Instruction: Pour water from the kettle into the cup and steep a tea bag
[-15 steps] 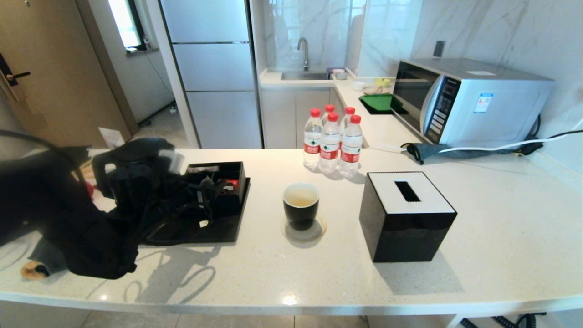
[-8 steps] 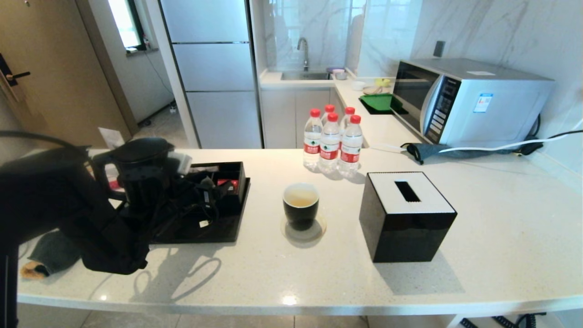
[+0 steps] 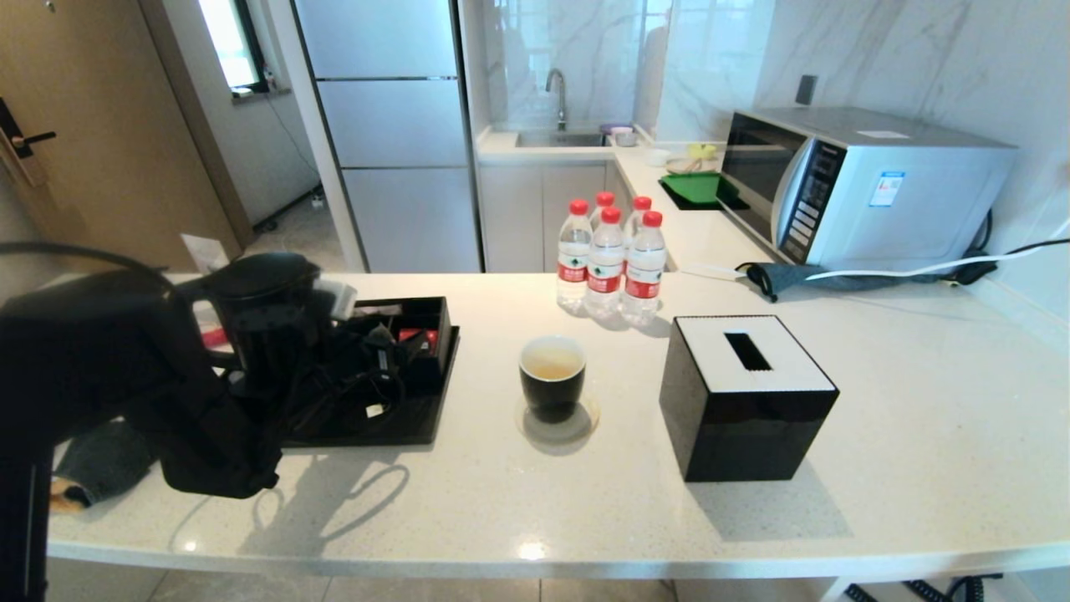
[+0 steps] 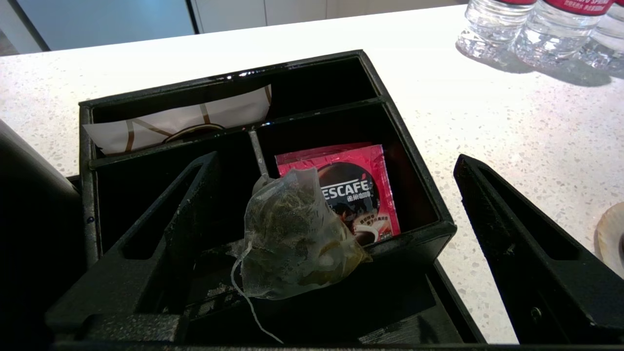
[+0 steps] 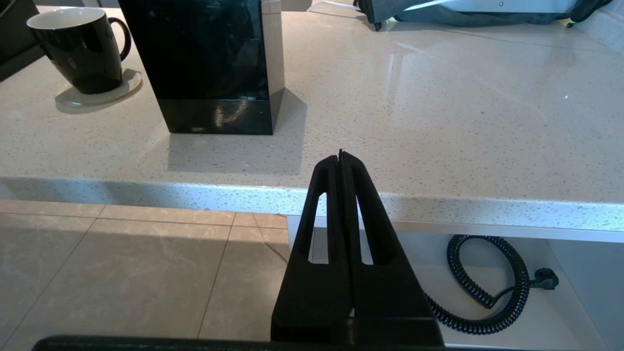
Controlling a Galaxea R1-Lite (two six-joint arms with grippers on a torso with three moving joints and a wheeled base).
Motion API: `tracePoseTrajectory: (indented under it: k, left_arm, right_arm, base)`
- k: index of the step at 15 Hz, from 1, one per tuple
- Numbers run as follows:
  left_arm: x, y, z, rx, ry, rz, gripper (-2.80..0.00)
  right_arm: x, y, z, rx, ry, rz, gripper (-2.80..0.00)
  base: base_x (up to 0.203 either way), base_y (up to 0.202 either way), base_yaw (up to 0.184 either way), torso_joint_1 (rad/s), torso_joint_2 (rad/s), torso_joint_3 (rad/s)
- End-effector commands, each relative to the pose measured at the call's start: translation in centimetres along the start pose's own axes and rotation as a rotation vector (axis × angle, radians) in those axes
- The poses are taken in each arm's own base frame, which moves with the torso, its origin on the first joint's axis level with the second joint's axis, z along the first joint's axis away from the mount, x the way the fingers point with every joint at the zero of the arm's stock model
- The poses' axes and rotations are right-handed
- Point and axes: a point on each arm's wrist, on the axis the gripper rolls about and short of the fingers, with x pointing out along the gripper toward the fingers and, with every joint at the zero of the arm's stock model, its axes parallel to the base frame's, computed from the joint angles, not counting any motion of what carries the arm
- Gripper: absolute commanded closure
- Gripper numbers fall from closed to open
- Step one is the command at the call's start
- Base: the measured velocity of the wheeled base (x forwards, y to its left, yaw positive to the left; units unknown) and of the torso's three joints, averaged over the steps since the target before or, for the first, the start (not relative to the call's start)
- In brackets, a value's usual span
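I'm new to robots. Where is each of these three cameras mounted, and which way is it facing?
Head view: on the robot's head, looking forward and down at the counter with kettle, cup and tissue box; its left arm fills the left edge.
Left wrist view: behind the open left gripper, facing the tea bag on the organiser box holding a Nescafé packet.
Right wrist view: behind the shut right gripper, higher than the counter's edge, facing across it.
Shared: cup and tissue box appear in the head and right wrist views.

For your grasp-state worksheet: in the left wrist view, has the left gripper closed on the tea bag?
No. The left gripper stands wide open, with the tea bag lying loose between its fingers.
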Motion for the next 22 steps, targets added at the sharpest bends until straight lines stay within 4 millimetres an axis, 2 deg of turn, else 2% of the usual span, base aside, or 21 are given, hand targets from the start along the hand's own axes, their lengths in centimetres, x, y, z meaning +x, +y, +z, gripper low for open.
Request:
tracePoseTrajectory:
  k: [1,2,3,14,22]
  left_arm:
    - [0.1,0.0,0.0,0.000,-0.006,-0.001,-2.80]
    - [0.1,0.0,0.0,0.001,-0.005,-0.001,-2.80]
    - [0.1,0.0,-0.1,0.001,-0.003,-0.001,0.00]
    - [0.0,0.0,0.2,0.004,-0.015,-0.001,0.00]
    - [-0.3,-0.1,2.0,0.018,-0.097,-0.003,0.00]
  right_arm:
    - [0.0,0.0,0.0,0.000,0.002,0.000,0.00]
    - [0.0,0.0,0.0,-0.001,0.002,0.002,0.00]
    - [0.0,0.0,0.0,-0.001,0.001,0.000,0.00]
    - [0.0,0.0,0.0,-0.001,0.001,0.002,0.00]
    - [0.0,0.0,0.0,0.000,0.002,0.001,0.00]
  base:
    - [0.000,0.000,0.000,0.000,0.00,0.000]
    - [0.000,0.000,0.000,0.000,0.00,0.000]
    - [0.000,0.000,0.000,0.000,0.00,0.000]
    - [0.000,0.000,0.000,0.000,0.00,0.000]
    - [0.000,0.000,0.000,0.000,0.00,0.000]
